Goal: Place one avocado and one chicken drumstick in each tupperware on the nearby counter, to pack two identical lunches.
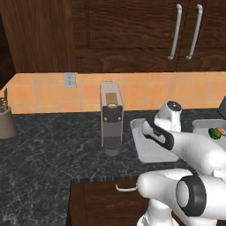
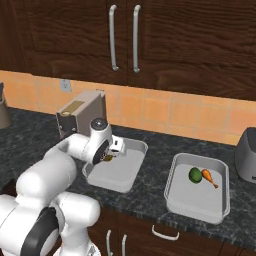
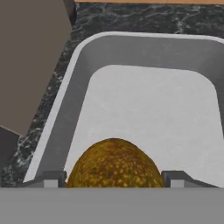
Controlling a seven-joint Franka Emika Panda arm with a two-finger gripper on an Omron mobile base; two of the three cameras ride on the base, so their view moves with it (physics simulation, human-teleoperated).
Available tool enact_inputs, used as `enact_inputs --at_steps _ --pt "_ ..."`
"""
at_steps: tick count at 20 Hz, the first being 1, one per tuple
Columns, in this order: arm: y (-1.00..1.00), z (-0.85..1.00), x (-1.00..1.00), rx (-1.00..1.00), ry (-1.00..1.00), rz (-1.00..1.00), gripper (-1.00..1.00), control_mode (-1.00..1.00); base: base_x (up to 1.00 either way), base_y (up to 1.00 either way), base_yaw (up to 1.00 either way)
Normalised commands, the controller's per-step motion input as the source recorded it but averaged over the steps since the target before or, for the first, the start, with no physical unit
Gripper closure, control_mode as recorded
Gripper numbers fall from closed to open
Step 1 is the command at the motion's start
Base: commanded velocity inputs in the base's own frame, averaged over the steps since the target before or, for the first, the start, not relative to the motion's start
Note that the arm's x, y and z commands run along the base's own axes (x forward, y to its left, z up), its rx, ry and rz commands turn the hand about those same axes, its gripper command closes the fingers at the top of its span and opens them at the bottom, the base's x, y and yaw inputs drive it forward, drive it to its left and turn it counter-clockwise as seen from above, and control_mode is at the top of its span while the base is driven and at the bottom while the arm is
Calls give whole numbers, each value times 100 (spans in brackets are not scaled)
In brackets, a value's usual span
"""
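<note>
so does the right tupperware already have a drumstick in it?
Yes, in the right base view a drumstick lies beside a green avocado in the right tupperware.

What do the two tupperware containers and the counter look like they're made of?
The near tupperware and the far tupperware look like matte light grey plastic: smooth, rounded rims, no glint, though painted metal cannot be excluded. The counter looks like polished dark stone, going by its black-grey marbled veining. Its drawer fronts below look like dark stained wood, with visible grain.
</note>
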Motion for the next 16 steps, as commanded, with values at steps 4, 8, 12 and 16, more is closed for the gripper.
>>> enact_inputs --at_steps 4,8,12,16 --pt "0 -17 6 0 0 0 -100 -100 0 0 0" --pt "0 -32 15 -1 0 0 -100 -100 0 0 0" --pt "0 0 -76 0 -1 1 -100 -100 0 0 0" --pt "-6 4 -100 0 -19 0 -100 -100 0 0 0"
